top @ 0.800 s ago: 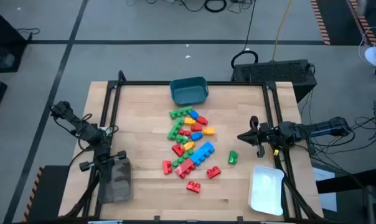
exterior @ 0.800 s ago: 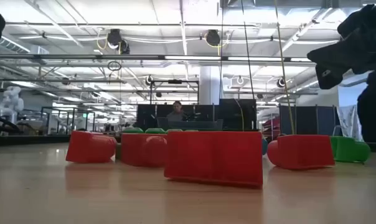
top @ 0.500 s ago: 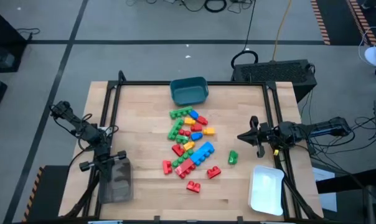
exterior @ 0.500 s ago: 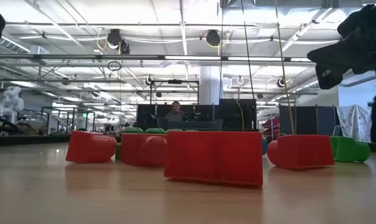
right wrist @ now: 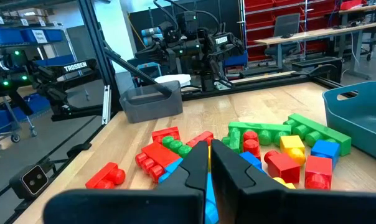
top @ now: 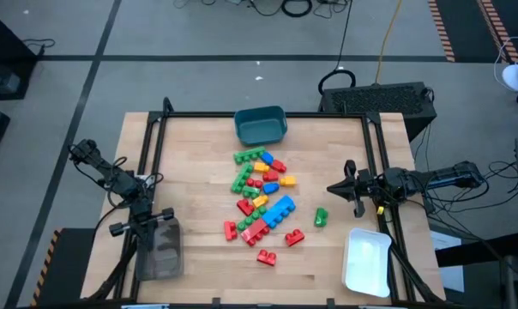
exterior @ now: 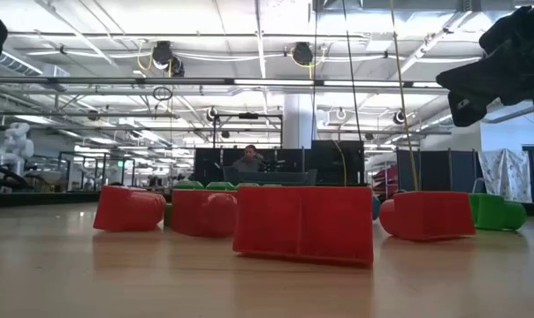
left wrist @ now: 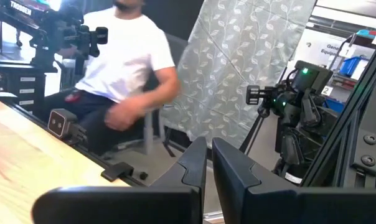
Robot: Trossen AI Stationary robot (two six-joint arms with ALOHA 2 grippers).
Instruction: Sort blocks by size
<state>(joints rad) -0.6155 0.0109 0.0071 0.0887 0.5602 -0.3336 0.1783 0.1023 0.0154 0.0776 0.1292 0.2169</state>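
The blocks (top: 262,196) lie in a loose pile at the table's middle, red, green, blue, yellow and orange, resting on the wood. One green block (top: 320,217) lies apart to the right, and a red one (top: 267,256) lies nearest the front edge. In the right wrist view the blocks (right wrist: 269,152) spread out just beyond the fingers. My right gripper (top: 331,189) hovers shut at the table's right, pointing level toward the pile. My left gripper (top: 147,227) hangs shut at the front left, above a grey container (top: 160,249), far from the blocks.
A teal bin (top: 261,125) stands at the far middle. A white tray (top: 366,262) lies at the front right corner. Black frame rails (top: 259,114) run along the table's edges. A person (left wrist: 122,68) sits beyond the table's edge. Bare wood lies left of the pile.
Both arms and the blocks have kept still. In the low view a dark shape behind the table at the right has passed out of the picture.
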